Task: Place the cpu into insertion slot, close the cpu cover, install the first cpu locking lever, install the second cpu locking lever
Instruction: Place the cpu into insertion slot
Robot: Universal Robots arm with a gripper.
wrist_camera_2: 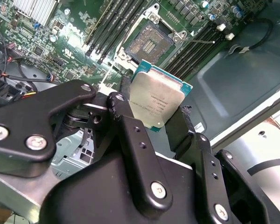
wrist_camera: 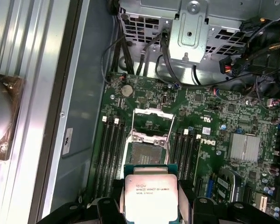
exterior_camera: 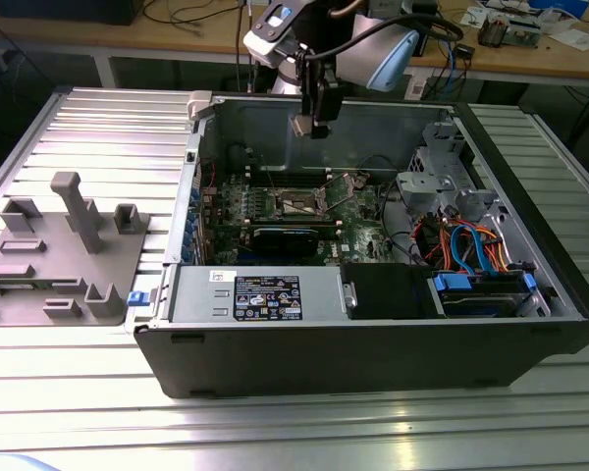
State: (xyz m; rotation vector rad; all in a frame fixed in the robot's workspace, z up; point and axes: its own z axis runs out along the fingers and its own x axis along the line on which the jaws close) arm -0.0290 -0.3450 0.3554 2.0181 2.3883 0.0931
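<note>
cpu [wrist_camera_2: 157,99] clamped in gripper [wrist_camera_2: 150,107], abv insertion slot [wrist_camera_2: 149,44].

Chip [wrist_camera_2: 155,100]: lid of dull silver-grey metal, smooth, with faint print; green laminate edge.
Gripper [wrist_camera_2: 151,108]: black, smooth, low sheen; plastic or coated metal, cannot tell. Bright metal screw heads.
Socket [wrist_camera: 146,154]: dark matt centre, shiny bare-metal rim.
Circuit board [wrist_camera: 210,140]: green, glossy lacquer.
Heat sink [wrist_camera: 244,147]: finned bare metal, pale.
Computer case [exterior_camera: 265,128]: grey sheet metal, matt.
Table [exterior_camera: 79,137]: ribbed aluminium, bright satin.
Fixture [exterior_camera: 69,245]: grey matt plastic.
</note>
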